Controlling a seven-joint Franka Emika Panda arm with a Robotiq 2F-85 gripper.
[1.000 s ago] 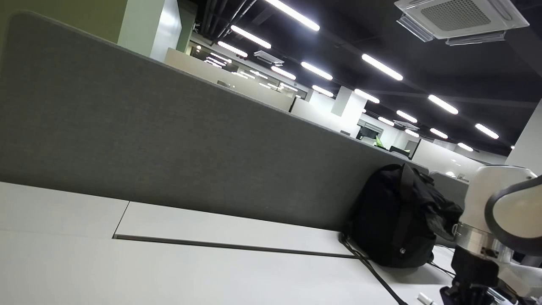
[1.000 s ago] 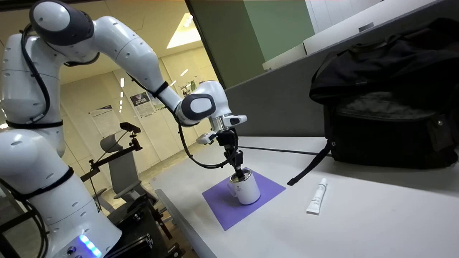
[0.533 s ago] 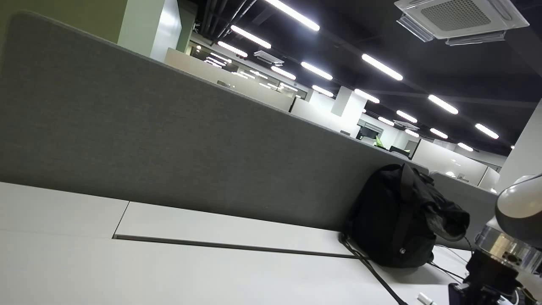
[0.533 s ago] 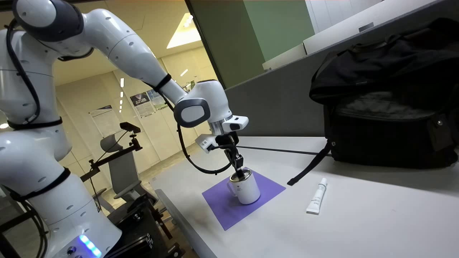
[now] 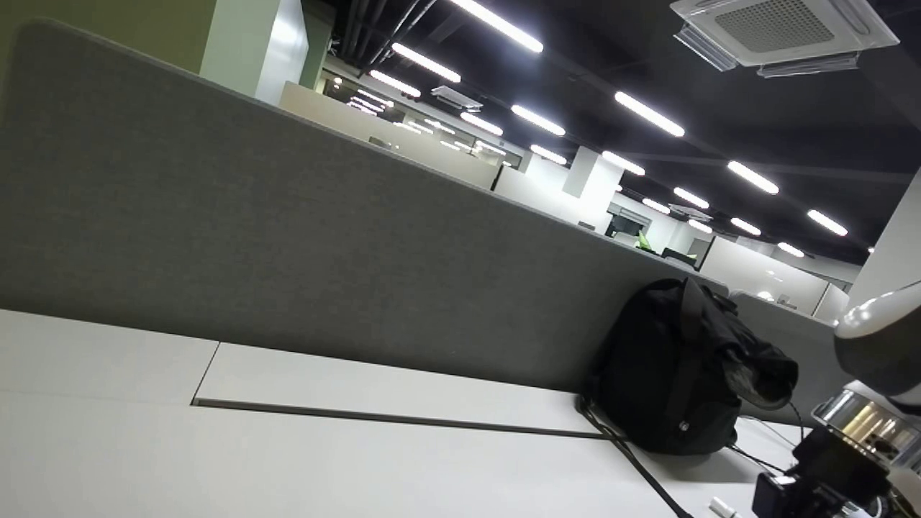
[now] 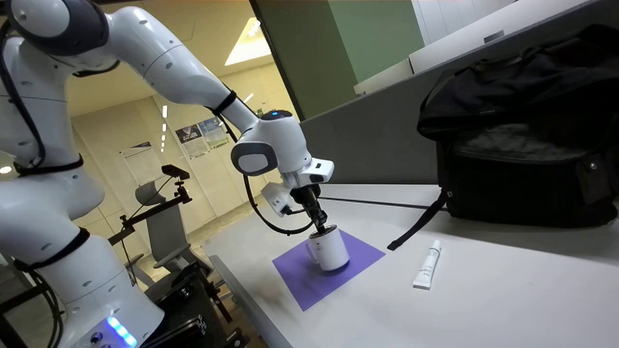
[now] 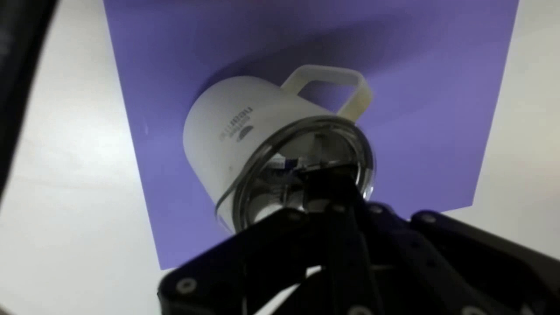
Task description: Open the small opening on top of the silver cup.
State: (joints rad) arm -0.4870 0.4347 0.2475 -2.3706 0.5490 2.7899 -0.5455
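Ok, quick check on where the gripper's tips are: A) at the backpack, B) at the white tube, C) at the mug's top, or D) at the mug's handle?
C: in the wrist view the gripper comes in at the top of the white mug, while the handle stands apart from it.

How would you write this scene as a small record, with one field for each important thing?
cup: white, over the purple sheet; contact unclear
lid: on the cup; its opening is too dark to read
jaws: look shut, at the lid; any grip is hidden
tube: white, lying on the table
bag: black, on the table
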